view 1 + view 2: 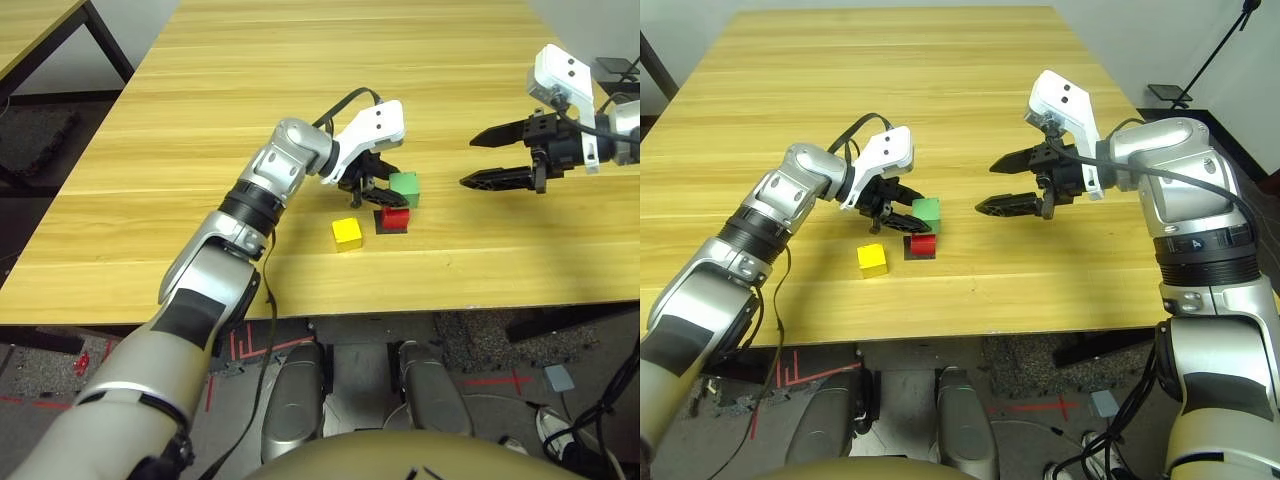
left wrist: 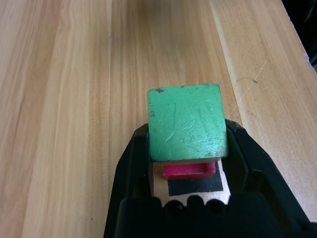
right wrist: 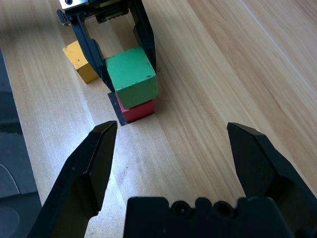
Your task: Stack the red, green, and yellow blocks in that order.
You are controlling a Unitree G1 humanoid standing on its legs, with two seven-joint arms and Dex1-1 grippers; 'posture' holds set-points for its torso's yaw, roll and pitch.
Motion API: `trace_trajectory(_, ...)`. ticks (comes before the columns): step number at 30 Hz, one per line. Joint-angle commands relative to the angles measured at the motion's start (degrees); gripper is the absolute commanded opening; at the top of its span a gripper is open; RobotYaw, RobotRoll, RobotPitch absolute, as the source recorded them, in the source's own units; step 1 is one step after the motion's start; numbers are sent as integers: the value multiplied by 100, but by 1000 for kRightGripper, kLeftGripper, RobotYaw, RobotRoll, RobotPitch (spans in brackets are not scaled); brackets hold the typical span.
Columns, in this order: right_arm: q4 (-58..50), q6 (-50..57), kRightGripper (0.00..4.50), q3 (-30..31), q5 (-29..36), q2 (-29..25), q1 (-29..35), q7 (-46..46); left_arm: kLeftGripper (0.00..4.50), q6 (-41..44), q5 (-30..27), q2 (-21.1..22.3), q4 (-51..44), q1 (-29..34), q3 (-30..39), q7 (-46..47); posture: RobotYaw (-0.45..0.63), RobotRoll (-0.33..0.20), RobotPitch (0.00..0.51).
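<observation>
Left claw is clamped on the green block, carrying it just over the red block. Right wrist view shows green nearly on top of red but skewed and offset toward one side, so I can't tell if it's touching or a hair above. Left wrist view agrees: green sits between the fingers, with red visible underneath.

Red sits on a flat black square patch on the bench, nearer the front edge, roughly mid-width. Yellow block rests on the bench just beside red, toward the robot's left, well clear of both claws and untouched.

Right claw hangs over the bench to the right of the stack, jaws spread wide, nothing in it.

Progress, my read:
- red base: placed
- green on red: in hand, not released; alignment looks off, may need squaring before letting go
- yellow on top: not started

Risk: release with that offset and green could slide or tip off red
</observation>
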Motion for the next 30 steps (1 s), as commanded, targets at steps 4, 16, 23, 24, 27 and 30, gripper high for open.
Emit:
trace_trajectory(4, -68, 63, 4500, -56, 124, -88, 29, -47, 2054, -303, 183, 23, 337, 52, 62, -68, 164, -128, 85)
trace_trajectory(16, 3, 77, 4500, -4, 167, -78, -7, -138, 2054, -209, 219, -114, 316, 34, 112, -67, 170, -128, 90)
trace_trajectory(23, 28, 77, 4500, -4, 174, -93, -12, -162, 2054, -139, 244, -113, 165, 95, 101, -104, 169, -127, 91)
trace_trajectory(24, 30, 81, 4500, -6, 177, -94, -14, -165, 2054, -131, 252, -105, 145, 114, 93, -116, 170, -128, 92)
trace_trajectory(27, 67, 60, 4500, -8, 170, -94, -11, -179, 2054, -102, 267, -85, 78, 159, 87, -145, 171, -127, 92)
trace_trajectory(30, 93, 43, 4500, -10, 166, -90, -5, -191, 2054, -69, 266, -65, 3, 192, 95, -163, 174, -126, 93)
